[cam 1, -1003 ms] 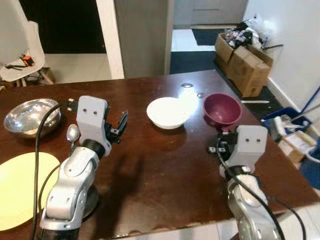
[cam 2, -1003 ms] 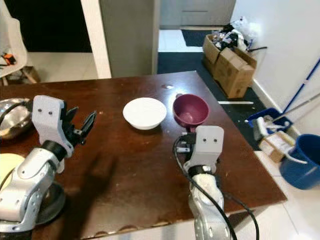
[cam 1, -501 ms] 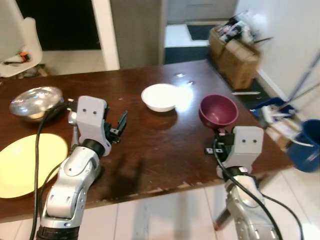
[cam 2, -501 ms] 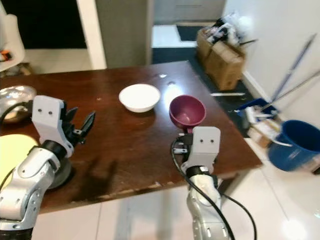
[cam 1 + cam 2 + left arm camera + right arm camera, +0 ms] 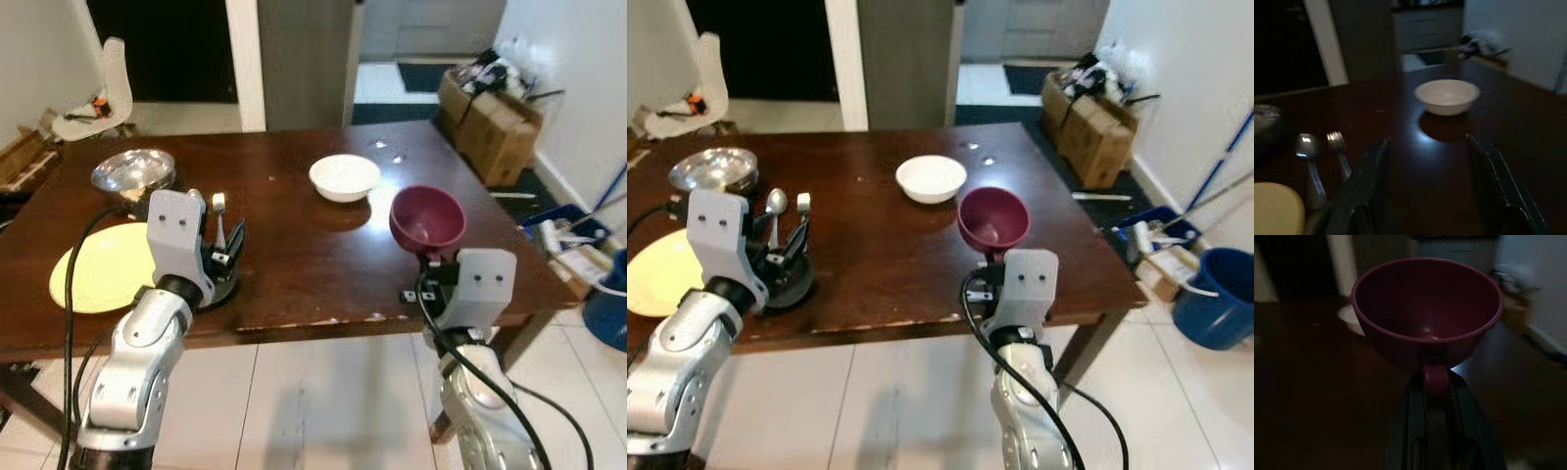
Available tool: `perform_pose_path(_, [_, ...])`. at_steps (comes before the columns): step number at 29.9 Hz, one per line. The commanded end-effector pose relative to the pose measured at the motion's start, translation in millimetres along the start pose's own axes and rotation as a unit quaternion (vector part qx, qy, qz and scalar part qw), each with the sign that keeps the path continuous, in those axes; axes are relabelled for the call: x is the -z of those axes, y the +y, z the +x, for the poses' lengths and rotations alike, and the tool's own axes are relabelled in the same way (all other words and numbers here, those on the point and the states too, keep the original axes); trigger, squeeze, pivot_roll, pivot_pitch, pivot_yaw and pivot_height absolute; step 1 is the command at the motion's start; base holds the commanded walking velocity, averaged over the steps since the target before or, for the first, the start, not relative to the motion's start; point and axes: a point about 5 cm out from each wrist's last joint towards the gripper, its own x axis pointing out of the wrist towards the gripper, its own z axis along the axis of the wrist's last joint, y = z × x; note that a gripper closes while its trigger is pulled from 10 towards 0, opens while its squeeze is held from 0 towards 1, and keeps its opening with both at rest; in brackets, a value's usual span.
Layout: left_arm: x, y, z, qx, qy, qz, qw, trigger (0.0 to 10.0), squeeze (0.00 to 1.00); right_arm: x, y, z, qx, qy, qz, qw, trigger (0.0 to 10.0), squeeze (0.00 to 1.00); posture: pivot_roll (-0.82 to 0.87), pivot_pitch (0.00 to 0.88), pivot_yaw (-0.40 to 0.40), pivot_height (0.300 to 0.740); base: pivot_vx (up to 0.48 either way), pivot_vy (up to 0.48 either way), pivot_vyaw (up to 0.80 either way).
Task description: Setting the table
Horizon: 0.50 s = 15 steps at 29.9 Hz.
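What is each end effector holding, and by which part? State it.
The right end effector holds the maroon bowl by its small handle, pinched between the fingers. The left end effector is open and holds nothing.

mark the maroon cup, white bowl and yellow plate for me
maroon cup (image 5: pixel 993 217), right eye view, inner wall.
white bowl (image 5: pixel 344 176), left eye view, centre of its inside.
yellow plate (image 5: pixel 98 279), left eye view, bare face.

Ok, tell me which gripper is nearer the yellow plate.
Left. The left gripper hangs right beside the yellow plate; the right gripper, shut on the maroon bowl, is across the table.
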Motion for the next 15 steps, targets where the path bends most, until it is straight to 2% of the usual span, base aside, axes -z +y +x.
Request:
perform_pose_path(1, [2.3, 4.2, -1.5, -0.008, 0.005, 0.004, 1.000, 10.0, 0.00, -1.4, 2.6, -0.4, -0.004, -0.004, 0.000, 1.000, 10.0, 0.00, -0.06, 0.002, 0.071, 0.740, 0.000, 0.000, 0.00])
perform_pose_path(5, [2.8, 3.7, -1.4, -0.008, 0.007, 0.003, 1.000, 10.0, 0.00, -1.1, 2.4, -0.6, -0.004, -0.002, 0.001, 1.000, 10.0, 0.00, -0.06, 0.004, 0.070, 0.740, 0.000, 0.000, 0.00])
perform_pose_path(7, [2.9, 3.5, -1.5, -0.008, 0.007, 0.002, 1.000, 10.0, 0.00, -0.8, 2.3, -0.6, -0.003, 0.000, 0.002, 1.000, 10.0, 0.00, -0.06, 0.004, 0.070, 0.740, 0.000, 0.000, -0.42])
perform_pose_path(15, [4.0, 1.4, -2.1, -0.004, 0.011, -0.006, 1.000, 10.0, 0.00, -0.1, 1.3, -0.9, -0.001, 0.004, 0.006, 1.000, 10.0, 0.00, -0.06, 0.008, 0.067, 0.740, 0.000, 0.000, -0.79])
